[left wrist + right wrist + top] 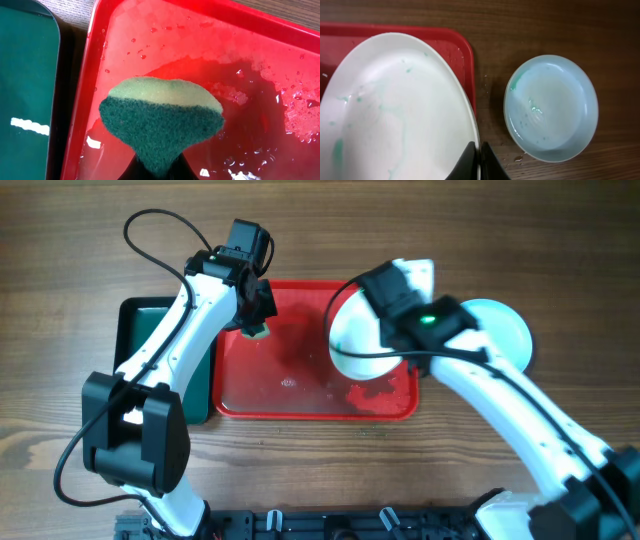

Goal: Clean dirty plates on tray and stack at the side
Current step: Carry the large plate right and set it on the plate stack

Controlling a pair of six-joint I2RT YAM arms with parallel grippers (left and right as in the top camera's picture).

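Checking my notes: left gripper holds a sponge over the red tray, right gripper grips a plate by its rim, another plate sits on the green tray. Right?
No: the other plate sits on the wooden table beside the red tray; the right wrist view shows it. The rest holds.

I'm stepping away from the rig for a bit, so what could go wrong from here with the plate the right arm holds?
1. The right gripper pinches the held plate only at its rim, tilted over the wet red tray; it may slip.
2. It shows teal smears, so stacking it on the plate on the table now could leave it dirty.
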